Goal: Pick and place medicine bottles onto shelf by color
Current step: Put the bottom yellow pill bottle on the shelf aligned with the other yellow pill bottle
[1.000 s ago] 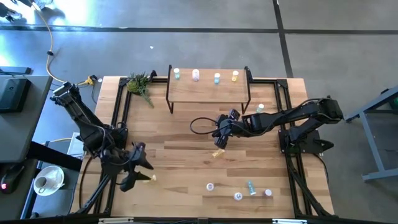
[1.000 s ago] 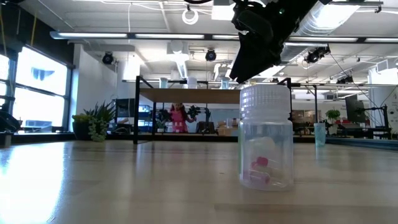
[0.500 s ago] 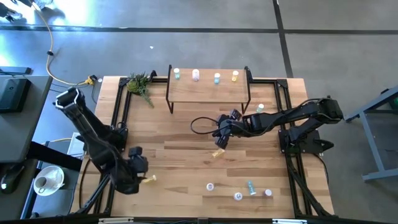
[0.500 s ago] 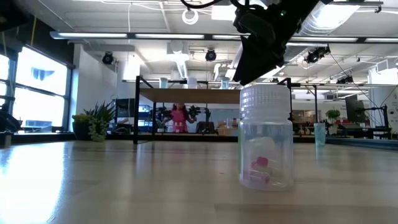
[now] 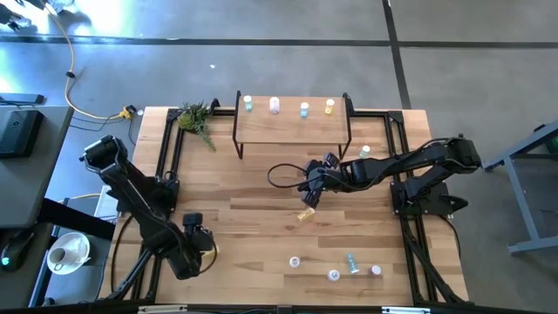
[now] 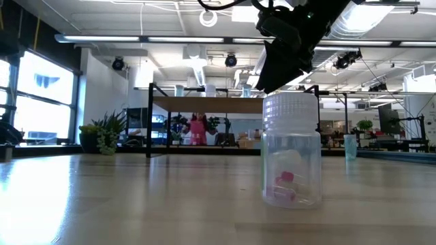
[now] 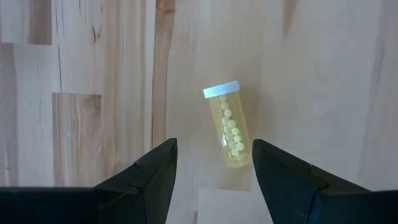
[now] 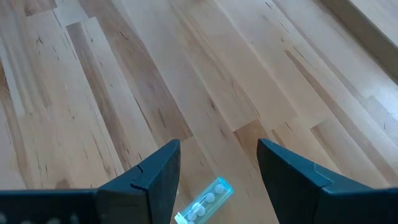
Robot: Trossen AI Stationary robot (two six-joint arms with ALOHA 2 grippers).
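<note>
My left gripper (image 7: 211,168) hangs with fingers apart over a lying yellow pill bottle (image 7: 229,132); my right gripper (image 8: 217,165), also spread, hovers mid-table above another lying bottle (image 8: 203,202).

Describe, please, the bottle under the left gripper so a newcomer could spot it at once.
Start at the wooden table and go to its front left part, where the left gripper hangs open. Below it a yellow bottle lies on its side, alone there, white-capped and full of small yellow pills.
</note>
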